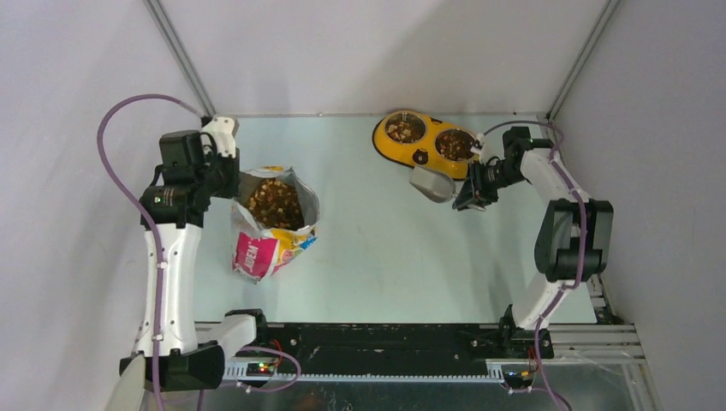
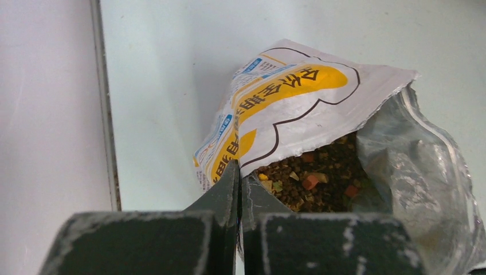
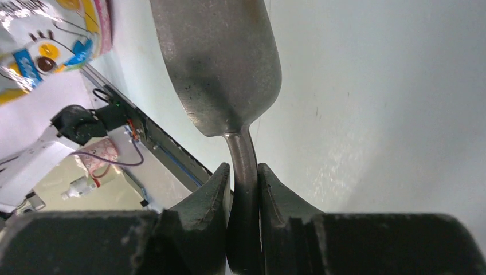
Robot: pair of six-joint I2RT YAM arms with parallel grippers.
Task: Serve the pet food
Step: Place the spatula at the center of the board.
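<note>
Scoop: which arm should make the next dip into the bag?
Right, probably. The right claw is shut on the scoop handle, while the left claw is pinching the bag rim.

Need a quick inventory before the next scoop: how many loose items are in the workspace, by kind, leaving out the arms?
pet food bag: 1
yellow double-bowl feeder: 1
grey metal scoop: 1
Total: 3
</note>
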